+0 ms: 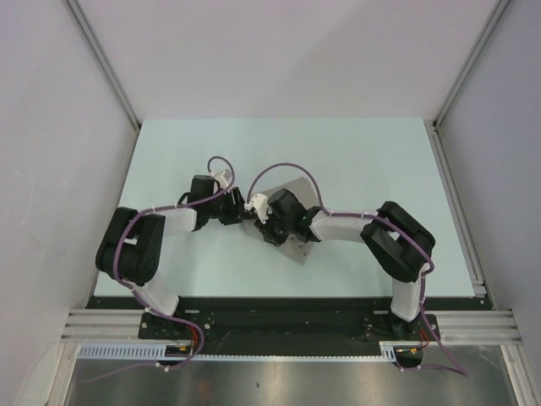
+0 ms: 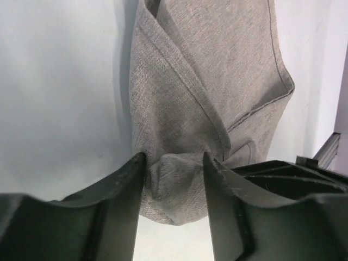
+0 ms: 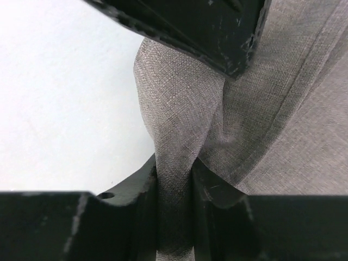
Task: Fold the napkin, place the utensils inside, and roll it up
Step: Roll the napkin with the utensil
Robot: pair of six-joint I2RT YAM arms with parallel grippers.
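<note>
The grey-beige napkin [image 1: 292, 188] lies partly folded at the middle of the table, under both grippers. My left gripper [image 1: 243, 213] is open at its left end: in the left wrist view a bunched corner of the napkin [image 2: 217, 81] fills the gap between the fingers of that gripper [image 2: 174, 168]. My right gripper [image 1: 264, 227] is shut on a raised fold right beside it. In the right wrist view the napkin [image 3: 293, 109] is pinched tight in that gripper [image 3: 174, 179], with the left gripper's finger [image 3: 217, 32] just above. The fork and the dark utensil are out of view.
The pale table top [image 1: 372, 152] is enclosed by white walls. A metal rail [image 1: 456, 203] runs along its right edge and another along the left [image 1: 127, 110]. Purple cables [image 1: 287, 169] loop over the arms above the napkin.
</note>
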